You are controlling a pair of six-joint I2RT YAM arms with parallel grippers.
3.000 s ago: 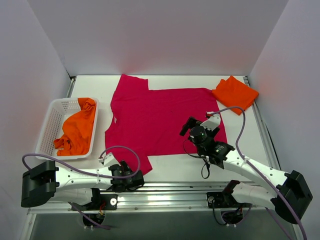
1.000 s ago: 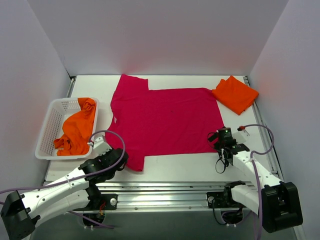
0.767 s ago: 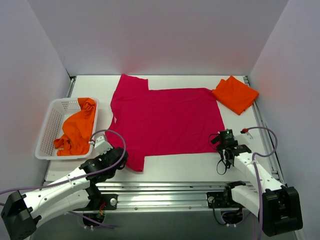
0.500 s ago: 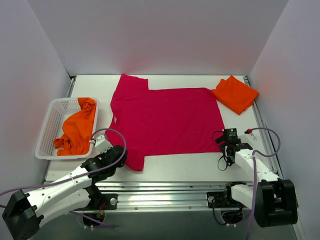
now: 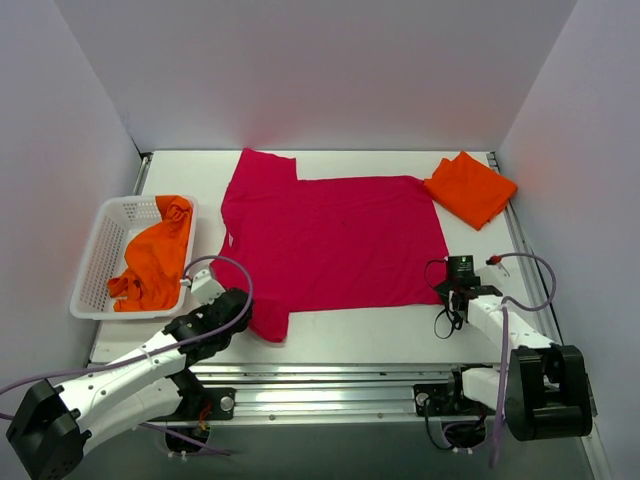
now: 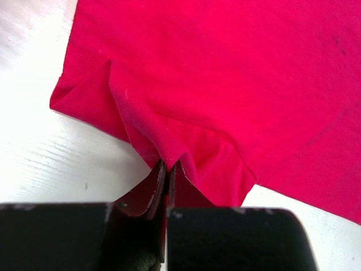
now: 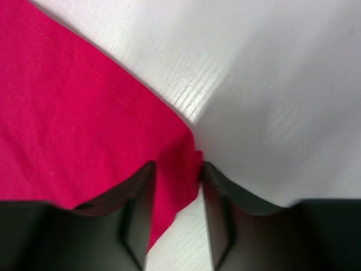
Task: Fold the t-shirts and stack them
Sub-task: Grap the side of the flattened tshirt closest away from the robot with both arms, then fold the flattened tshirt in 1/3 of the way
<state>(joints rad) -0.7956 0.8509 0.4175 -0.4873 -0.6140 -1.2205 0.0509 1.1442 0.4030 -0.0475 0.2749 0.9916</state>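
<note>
The crimson shirt (image 5: 335,240) lies flat on the desk (image 5: 380,335), its long axis running left to right. The left gripper (image 6: 167,169) pinches its near-left sleeve. The right gripper (image 7: 175,186) straddles the near-right hem corner, jaws narrow; whether they grip is unclear.

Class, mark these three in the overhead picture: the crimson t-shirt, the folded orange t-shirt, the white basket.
crimson t-shirt (image 5: 335,240), top view, middle of its body.
folded orange t-shirt (image 5: 470,188), top view, centre of the fold.
white basket (image 5: 98,255), top view, bare mesh left of its contents.
</note>
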